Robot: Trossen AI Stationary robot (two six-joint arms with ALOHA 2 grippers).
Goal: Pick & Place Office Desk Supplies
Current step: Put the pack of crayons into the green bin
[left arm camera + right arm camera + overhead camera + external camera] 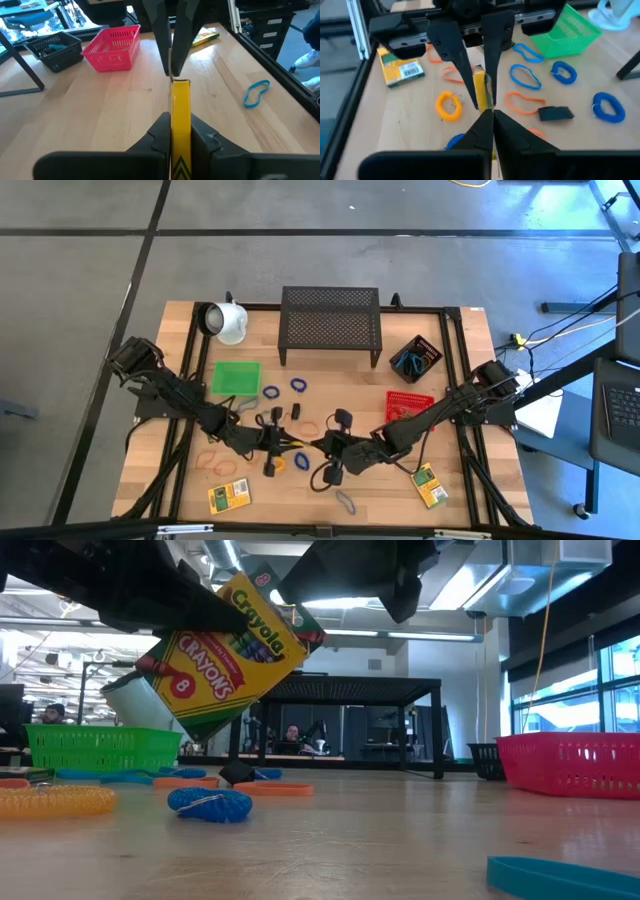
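1. My two arms meet over the middle of the tabletop point(400, 490), the crayon box point(225, 650) held above it between my left gripper point(272, 452) and right gripper point(325, 448).
2. Behind stands the mesh rack point(330, 325), the mug point(228, 320) to its left.
3. One basket point(236, 377) lies left, another basket point(409, 401) right.
4. Two more crayon boxes lie near the front edge.

Overhead, table-level and two wrist views share the crayon box point(222, 652).
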